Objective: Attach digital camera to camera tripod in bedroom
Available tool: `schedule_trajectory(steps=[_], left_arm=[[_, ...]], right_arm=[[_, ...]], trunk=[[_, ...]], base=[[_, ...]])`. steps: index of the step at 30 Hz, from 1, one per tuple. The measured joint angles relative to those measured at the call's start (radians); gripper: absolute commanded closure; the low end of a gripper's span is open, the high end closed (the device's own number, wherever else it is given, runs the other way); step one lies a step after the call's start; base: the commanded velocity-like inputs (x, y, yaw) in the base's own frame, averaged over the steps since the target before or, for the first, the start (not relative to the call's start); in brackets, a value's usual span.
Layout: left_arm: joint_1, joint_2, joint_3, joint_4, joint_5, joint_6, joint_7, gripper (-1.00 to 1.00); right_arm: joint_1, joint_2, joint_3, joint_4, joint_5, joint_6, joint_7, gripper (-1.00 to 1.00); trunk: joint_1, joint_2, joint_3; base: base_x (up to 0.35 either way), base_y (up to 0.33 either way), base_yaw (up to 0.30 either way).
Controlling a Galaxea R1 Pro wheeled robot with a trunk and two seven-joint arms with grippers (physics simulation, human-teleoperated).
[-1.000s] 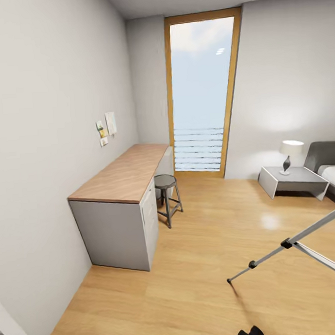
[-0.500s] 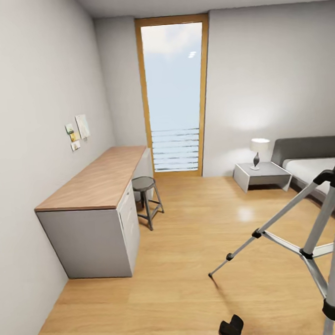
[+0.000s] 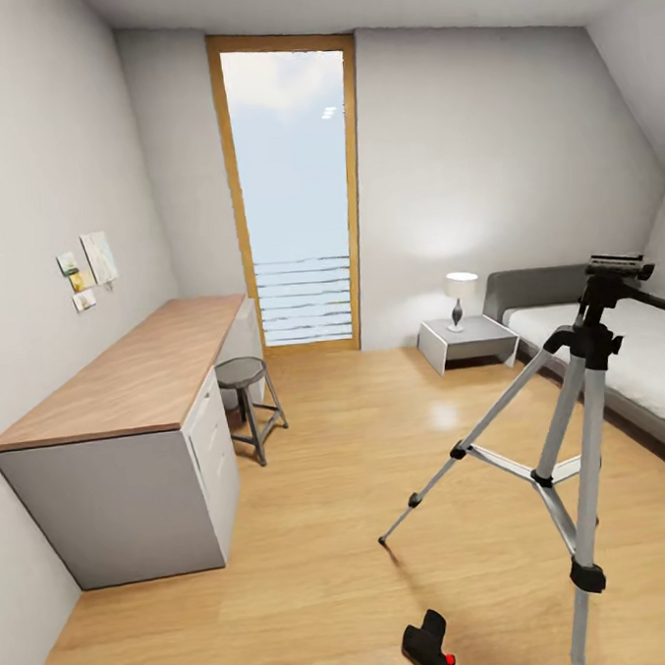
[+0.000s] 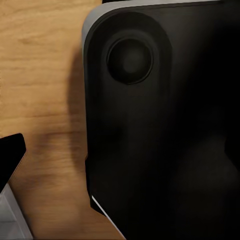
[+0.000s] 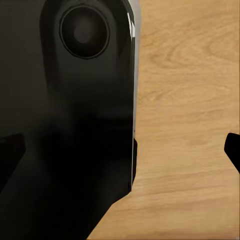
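A light wood plank floor (image 3: 359, 449) is bounded by white walls (image 3: 479, 156), with a tall wood-framed window (image 3: 290, 192) far and a long wood-topped grey desk (image 3: 129, 384) left.

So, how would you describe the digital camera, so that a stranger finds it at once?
Start at the camera tripod standing on the wood floor before the bed. The digital camera lies on the floor beside its nearest leg: small, black, boxy, with a red button.

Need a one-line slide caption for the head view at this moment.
Bedroom overview: camera tripod stands on the wood floor near the bed, digital camera lying on the floor before it, desk along the left wall.
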Motion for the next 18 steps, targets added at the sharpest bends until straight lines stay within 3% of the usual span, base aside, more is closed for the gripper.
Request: schedule_trajectory(steps=[18], left_arm=[[0.000,0.000,0.000,0.000,0.000,0.000,0.000,-1.00]], right_arm=[[0.000,0.000,0.000,0.000,0.000,0.000,0.000,-1.00]], trunk=[[0.000,0.000,0.000]], base=[[0.000,0.000,-0.300]])
